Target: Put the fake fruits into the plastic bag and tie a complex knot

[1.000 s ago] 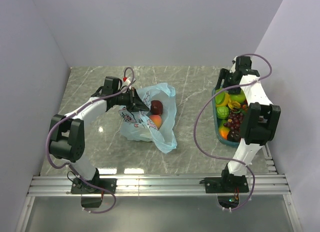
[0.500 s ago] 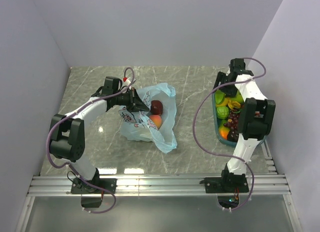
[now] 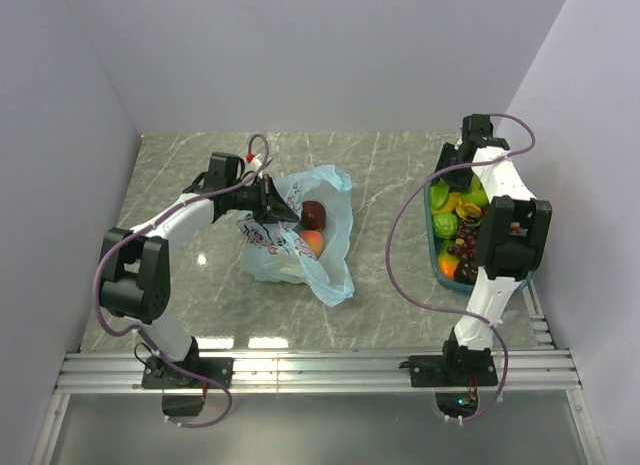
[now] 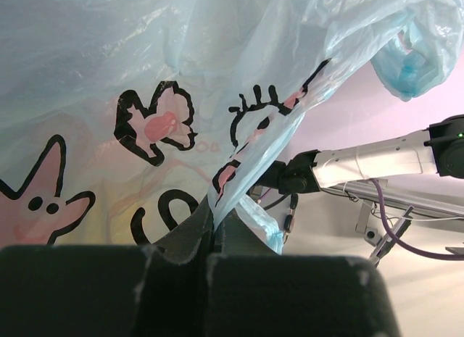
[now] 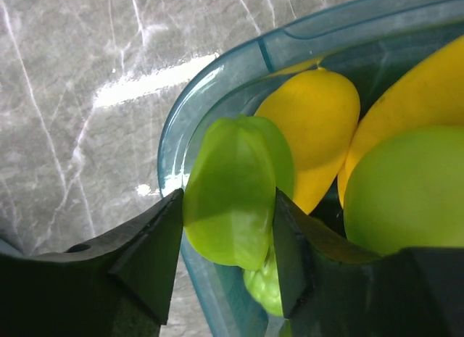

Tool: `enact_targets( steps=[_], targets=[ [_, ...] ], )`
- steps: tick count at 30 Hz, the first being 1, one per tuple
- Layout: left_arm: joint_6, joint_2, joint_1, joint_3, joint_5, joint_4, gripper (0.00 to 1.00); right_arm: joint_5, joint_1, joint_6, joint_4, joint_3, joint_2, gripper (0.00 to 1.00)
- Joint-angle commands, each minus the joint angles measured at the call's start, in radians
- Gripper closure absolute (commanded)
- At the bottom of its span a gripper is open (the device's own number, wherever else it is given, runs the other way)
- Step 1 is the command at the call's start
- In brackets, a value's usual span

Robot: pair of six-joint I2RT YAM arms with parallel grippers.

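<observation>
Loading step: another fruit is gripped in the tray, and the knot is not yet begun.

At the middle left of the top view, the left gripper is pressed together on a fold of the plastic bag rim and holds the mouth up. A peach and a dark red piece lie inside. At the right edge is the teal tray with the other fake fruits. At its upper end, the right gripper clamps a green ribbed fruit beside a yellow fruit. I judge the next move needs a lift clear of the tray wall, then a carry to the bag mouth.
</observation>
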Motion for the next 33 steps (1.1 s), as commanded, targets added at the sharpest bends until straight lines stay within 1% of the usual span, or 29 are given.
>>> enact_targets(
  steps=[1, 3, 7, 11, 12, 13, 15, 16, 19, 20, 21, 24, 26, 27, 29, 30, 33],
  targets=[
    [0.026, 0.000, -0.001, 0.035, 0.005, 0.007, 0.99, -0.022, 0.004, 0.004, -0.025, 0.034, -0.081, 0.49],
    [0.026, 0.002, -0.001, 0.037, 0.004, 0.002, 0.99, -0.023, 0.004, -0.002, -0.033, 0.036, -0.095, 0.55],
    [0.030, -0.004, -0.001, 0.034, 0.004, -0.001, 0.99, -0.039, 0.004, -0.015, -0.047, 0.016, -0.156, 0.56],
    [0.023, -0.006, 0.002, 0.034, 0.010, 0.001, 1.00, -0.101, 0.006, -0.051, -0.071, -0.035, -0.239, 0.57],
    [0.020, -0.006, 0.002, 0.034, 0.011, 0.002, 1.00, -0.123, 0.004, -0.058, -0.073, -0.053, -0.265, 0.57],
    [0.013, -0.006, 0.002, 0.037, 0.014, 0.002, 0.99, -0.202, 0.006, -0.068, -0.073, -0.099, -0.317, 0.57],
    [0.001, -0.006, 0.000, 0.040, 0.025, 0.005, 1.00, -0.288, 0.015, -0.092, -0.080, -0.151, -0.395, 0.60],
    [-0.013, -0.006, 0.002, 0.041, 0.028, 0.008, 0.99, -0.377, 0.033, -0.103, -0.086, -0.203, -0.420, 0.61],
    [-0.042, -0.017, 0.002, 0.037, 0.034, 0.034, 0.99, -0.479, 0.096, -0.149, -0.105, -0.308, -0.501, 0.62],
    [-0.046, -0.017, 0.002, 0.037, 0.036, 0.036, 0.99, -0.514, 0.166, -0.160, -0.103, -0.332, -0.519, 0.62],
    [-0.048, -0.015, 0.002, 0.041, 0.039, 0.036, 0.99, -0.532, 0.197, -0.166, -0.090, -0.375, -0.547, 0.62],
    [-0.045, -0.012, 0.002, 0.044, 0.045, 0.030, 0.99, -0.539, 0.328, -0.138, -0.010, -0.421, -0.566, 0.62],
    [-0.051, -0.012, 0.002, 0.043, 0.051, 0.036, 0.99, -0.545, 0.396, -0.085, 0.042, -0.422, -0.552, 0.61],
    [-0.059, -0.012, 0.002, 0.041, 0.057, 0.039, 0.99, -0.546, 0.415, -0.063, 0.102, -0.409, -0.528, 0.61],
    [-0.065, -0.015, 0.002, 0.041, 0.070, 0.053, 0.99, -0.539, 0.460, 0.001, 0.162, -0.388, -0.494, 0.60],
    [-0.080, -0.018, 0.002, 0.038, 0.079, 0.062, 0.99, -0.527, 0.496, 0.020, 0.217, -0.364, -0.454, 0.60],
    [-0.115, -0.035, 0.002, 0.041, 0.122, 0.103, 0.99, -0.494, 0.546, 0.090, 0.306, -0.305, -0.370, 0.60]
  ],
)
